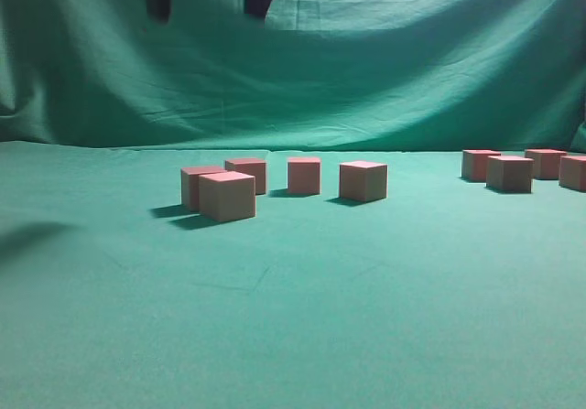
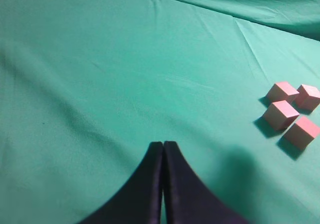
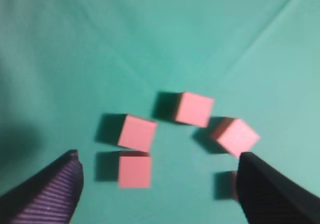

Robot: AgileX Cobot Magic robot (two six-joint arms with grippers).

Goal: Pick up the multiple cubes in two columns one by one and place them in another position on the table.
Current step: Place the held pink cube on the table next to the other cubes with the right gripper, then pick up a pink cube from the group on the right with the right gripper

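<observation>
No readable text, labels, brands or numbers in any view. The cubes (image 1: 227, 196) have plain faces, the table (image 1: 293, 336) cloth is unmarked, and nothing legible shows on the grippers.

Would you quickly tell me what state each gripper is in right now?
Left gripper: closed, fingers pressed together, holding nothing.
Right gripper: open, fingers spread wide above the cubes, holding nothing.
</observation>
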